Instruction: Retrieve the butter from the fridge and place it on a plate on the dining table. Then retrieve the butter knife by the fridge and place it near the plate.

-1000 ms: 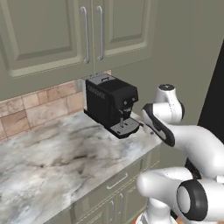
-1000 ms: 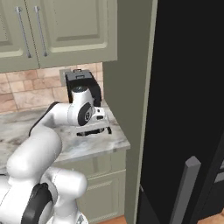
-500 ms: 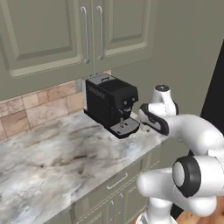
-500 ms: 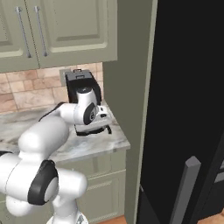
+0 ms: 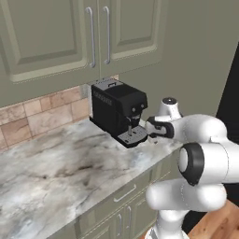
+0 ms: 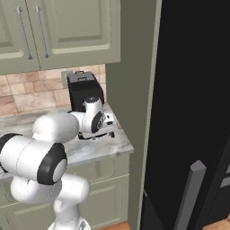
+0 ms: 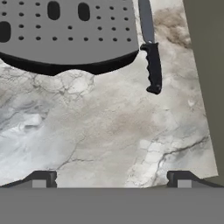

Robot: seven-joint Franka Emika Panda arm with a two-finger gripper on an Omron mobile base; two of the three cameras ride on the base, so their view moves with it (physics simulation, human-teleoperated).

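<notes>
The butter knife (image 7: 150, 48) lies on the marble counter (image 7: 109, 122), grey blade and black handle, just beside the coffee machine's drip tray (image 7: 65, 35). In the hand view my gripper (image 7: 111, 181) is open, its fingertips (image 7: 43, 179) wide apart with nothing between them, and the knife is ahead and off to the right. My gripper (image 5: 150, 133) hovers low over the counter's end by the coffee machine (image 5: 116, 109). The black fridge (image 6: 193, 112) stands to the right with its grey handle (image 6: 188, 193). Butter, plate and dining table are out of view.
The coffee machine (image 6: 85, 90) stands against the tiled back wall under green wall cabinets (image 5: 70, 37). A green side panel (image 6: 134, 67) separates the counter's end from the fridge. The counter edge (image 7: 205, 131) runs close to the knife's right.
My hand has stayed almost in place beside the coffee machine, dropping slightly. The arm's elbow and upper links have swung up and closer to the cameras.
</notes>
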